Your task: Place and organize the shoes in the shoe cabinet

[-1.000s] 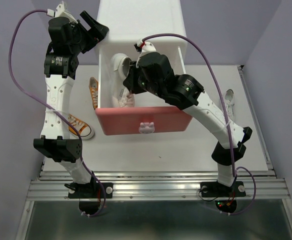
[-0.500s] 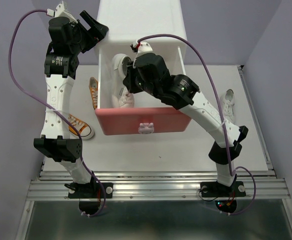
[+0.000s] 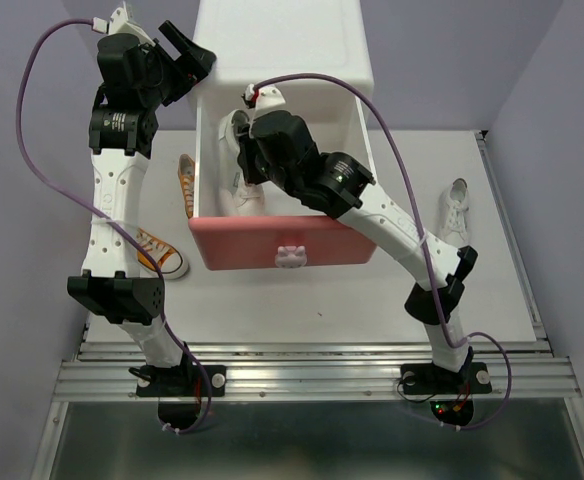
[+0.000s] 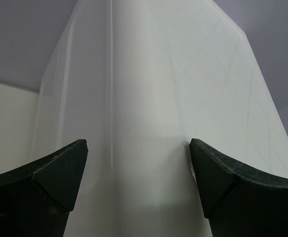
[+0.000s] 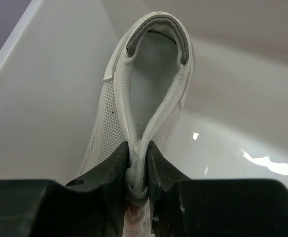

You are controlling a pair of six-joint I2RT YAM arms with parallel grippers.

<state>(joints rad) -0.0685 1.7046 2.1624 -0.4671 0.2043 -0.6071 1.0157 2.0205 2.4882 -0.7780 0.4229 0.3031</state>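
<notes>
The white shoe cabinet (image 3: 282,50) stands at the back, with its pink drawer (image 3: 247,250) pulled out towards me. My right gripper (image 3: 246,162) is inside the drawer, shut on a white sneaker (image 3: 231,182) near the drawer's left wall. In the right wrist view the gripper (image 5: 138,148) pinches the sneaker (image 5: 107,133) at its laces. The second white sneaker (image 3: 455,208) lies on the table to the right. Two orange sneakers lie left of the drawer, one (image 3: 186,185) beside it and one (image 3: 160,255) nearer. My left gripper (image 3: 194,55) is open at the cabinet's front left corner.
The drawer front carries a white bunny knob (image 3: 292,256). The right arm's purple cable (image 3: 392,150) arcs over the drawer. The table edge and a metal rail (image 3: 312,375) run along the front.
My right gripper has moved left inside the drawer with the white sneaker, towards the left wall. The left arm has not moved.
</notes>
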